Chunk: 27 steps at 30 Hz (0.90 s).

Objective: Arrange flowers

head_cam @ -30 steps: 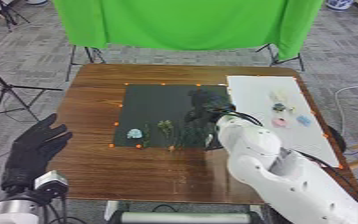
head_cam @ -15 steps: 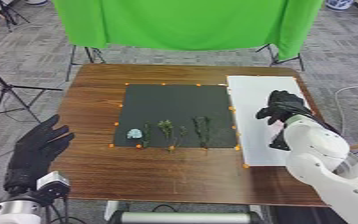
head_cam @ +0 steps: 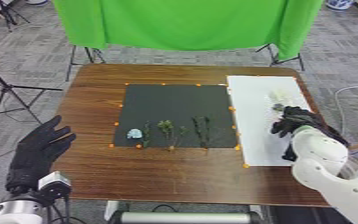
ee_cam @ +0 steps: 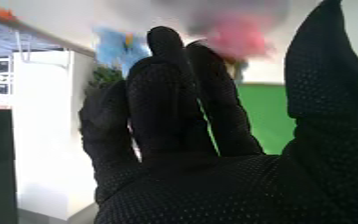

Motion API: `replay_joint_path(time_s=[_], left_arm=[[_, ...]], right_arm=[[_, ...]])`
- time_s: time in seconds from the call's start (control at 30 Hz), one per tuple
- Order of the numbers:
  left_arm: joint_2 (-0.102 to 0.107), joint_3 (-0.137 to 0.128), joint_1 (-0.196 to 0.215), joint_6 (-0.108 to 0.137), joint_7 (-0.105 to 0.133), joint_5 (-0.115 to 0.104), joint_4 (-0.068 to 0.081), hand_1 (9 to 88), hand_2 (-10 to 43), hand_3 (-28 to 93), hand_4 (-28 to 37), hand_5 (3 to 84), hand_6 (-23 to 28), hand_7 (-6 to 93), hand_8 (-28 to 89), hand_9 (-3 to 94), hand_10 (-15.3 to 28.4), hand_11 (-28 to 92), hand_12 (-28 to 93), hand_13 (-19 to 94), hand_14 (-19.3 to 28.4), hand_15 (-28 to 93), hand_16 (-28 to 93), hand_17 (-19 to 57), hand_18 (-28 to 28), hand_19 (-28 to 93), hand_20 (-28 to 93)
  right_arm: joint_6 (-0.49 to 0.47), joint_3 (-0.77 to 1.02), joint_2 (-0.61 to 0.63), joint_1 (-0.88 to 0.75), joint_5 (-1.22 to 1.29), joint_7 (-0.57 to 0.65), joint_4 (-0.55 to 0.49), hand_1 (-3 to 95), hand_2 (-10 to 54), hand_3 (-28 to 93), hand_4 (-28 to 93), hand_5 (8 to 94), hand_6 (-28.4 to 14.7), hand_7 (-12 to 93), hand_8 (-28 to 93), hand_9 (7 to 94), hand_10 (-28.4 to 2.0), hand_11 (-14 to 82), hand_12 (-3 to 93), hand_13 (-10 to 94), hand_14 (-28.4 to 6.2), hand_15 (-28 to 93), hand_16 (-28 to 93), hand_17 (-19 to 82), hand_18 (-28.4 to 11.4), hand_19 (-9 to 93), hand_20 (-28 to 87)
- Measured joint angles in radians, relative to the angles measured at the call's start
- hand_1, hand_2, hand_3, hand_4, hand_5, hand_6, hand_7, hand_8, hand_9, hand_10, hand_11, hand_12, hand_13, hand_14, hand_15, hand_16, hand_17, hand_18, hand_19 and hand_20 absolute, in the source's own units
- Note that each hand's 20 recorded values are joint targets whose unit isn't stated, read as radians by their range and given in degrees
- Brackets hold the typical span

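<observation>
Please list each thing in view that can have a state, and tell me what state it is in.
Left hand, open, raised
Right hand, open
Pale blue flower, lying down
Green stems, lying down
Dark mat, spread flat
White sheet, spread flat
Green cloth, hanging

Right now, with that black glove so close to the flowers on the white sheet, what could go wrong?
The right hand is near the pink flower, so it might squash or nudge it. The blue flower is also close to the fingertips, so it could get caught by mistake. Thin green stems lie on the dark sheet; they may be hard to tell apart and pick up.
</observation>
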Motion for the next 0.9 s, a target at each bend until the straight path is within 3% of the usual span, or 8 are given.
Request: replay_joint_path(time_s=[0.5, 0.9], left_arm=[[0.000, 0.003, -0.016, -0.007, -0.017, 0.002, 0.001, 24.9, 8.6, 80, -20.9, 35.9, 9.9, 15.0, -11, 34.5, 20.7, 30, 9, 25, 26.5, 50, -10, -7.8, 23.0, 63, -7], [0.000, 0.012, -0.021, -0.007, -0.015, 0.003, 0.002, 25.0, 8.7, 80, -20.9, 35.9, 9.9, 15.0, -11, 34.5, 20.8, 30, 9, 25, 26.5, 50, -10, -7.8, 23.0, 63, -7]], right_arm=[[0.047, -0.054, 0.016, 0.055, 0.010, 0.034, 0.029, 28.5, -9.5, 88, -28, 49.8, -8.5, 20, -14, 50.9, -21.1, 52.6, 15.3, 58, -15.0, 93, 14, 27, -25.3, 93, 47], [0.062, -0.139, 0.000, 0.138, -0.002, 0.028, 0.051, 29.3, -9.5, 88, -28, 51.1, -7.5, 21, -15, 51.8, -20.7, 51.9, 15.0, 58, -14.8, 93, 12, 27, -25.5, 93, 46]])
